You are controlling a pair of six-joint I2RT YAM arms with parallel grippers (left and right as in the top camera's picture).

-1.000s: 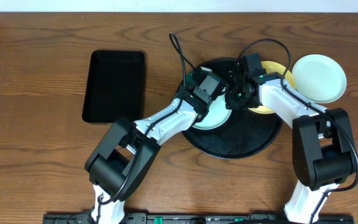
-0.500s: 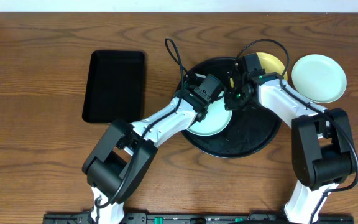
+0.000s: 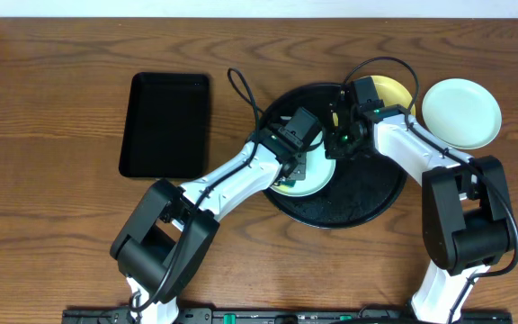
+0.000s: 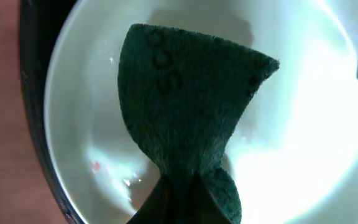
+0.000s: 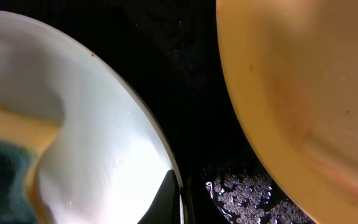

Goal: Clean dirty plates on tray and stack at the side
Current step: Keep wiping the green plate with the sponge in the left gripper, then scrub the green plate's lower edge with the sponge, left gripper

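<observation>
A pale mint plate (image 3: 317, 180) lies on the round black tray (image 3: 358, 193). My left gripper (image 3: 297, 160) is shut on a green sponge (image 4: 185, 106) and presses it on this plate (image 4: 303, 124); a small red smear (image 4: 95, 166) shows near the sponge. My right gripper (image 3: 340, 144) is shut on the same plate's rim (image 5: 178, 199), one finger over the plate (image 5: 92, 124). A pale yellow plate (image 3: 391, 94) with faint red smears (image 5: 303, 81) sits at the tray's far right. A second mint plate (image 3: 461, 112) lies on the table right of the tray.
A smaller rectangular black tray (image 3: 165, 126) lies on the wooden table to the left. Soapy wet patches (image 5: 241, 193) show on the round tray between the plates. The two arms meet over the tray's middle.
My left gripper has dragged the sponge across the mint plate toward the front. The right gripper has kept its hold on the rim.
</observation>
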